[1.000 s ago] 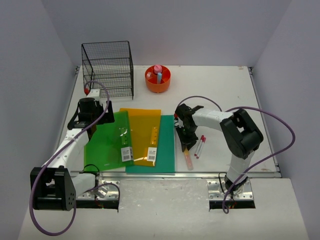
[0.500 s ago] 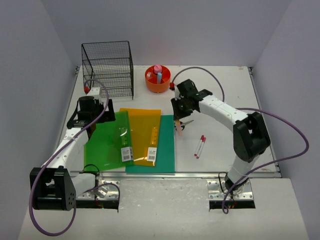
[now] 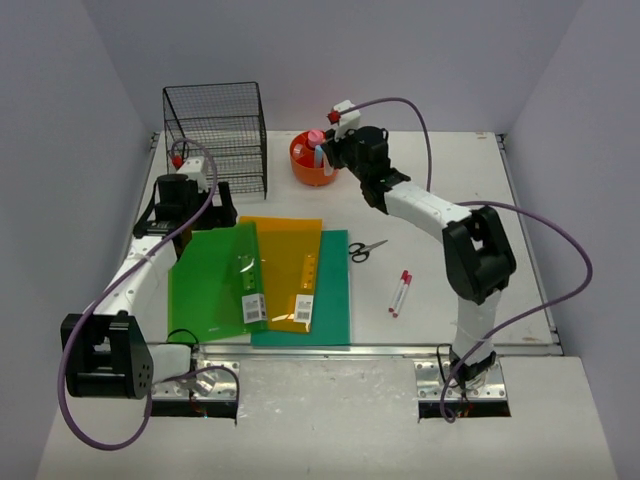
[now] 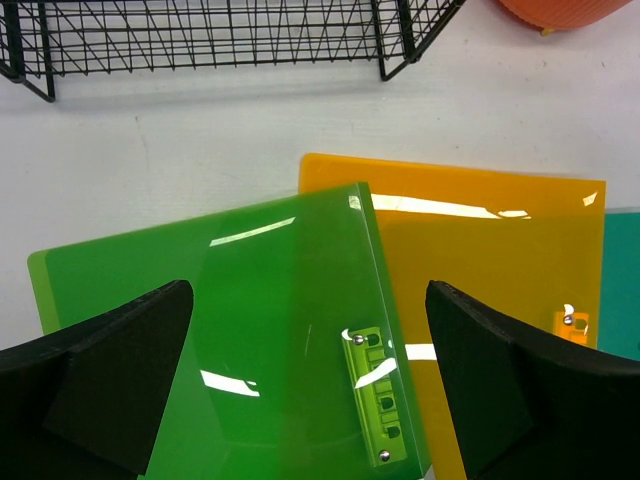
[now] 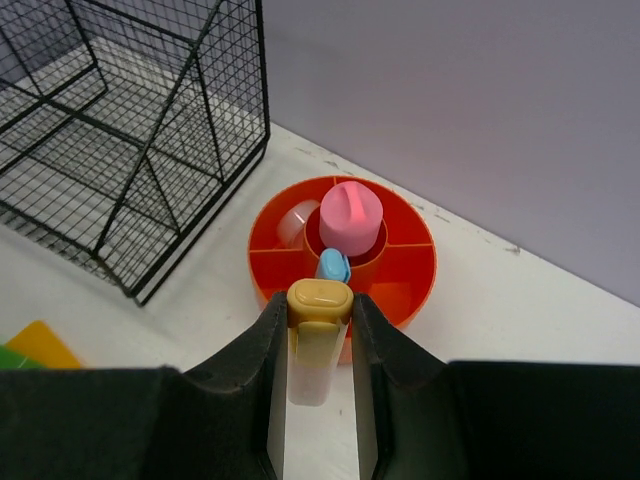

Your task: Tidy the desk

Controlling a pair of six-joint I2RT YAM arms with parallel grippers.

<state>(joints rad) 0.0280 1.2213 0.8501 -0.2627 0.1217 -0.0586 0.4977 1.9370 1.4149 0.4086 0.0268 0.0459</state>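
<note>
Right end effector (image 3: 333,152) newly above desk's (image 3: 450,170) far, left-to-right edge.

Three folders (image 3: 262,277) (green, orange, teal), one wire basket (image 3: 216,135), one orange pot (image 3: 315,161), one pair of scissors (image 3: 366,249), two red pens (image 3: 400,292) at lower right.

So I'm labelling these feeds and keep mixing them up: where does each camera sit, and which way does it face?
Top external: above and behind the arms, facing down over the desk; both arms show.
Left wrist: over the green folder, looking down; open left gripper shows.
Right wrist: faces the orange organizer; right gripper holds a marker.
Shared: both wrist views show the wire basket.
</note>
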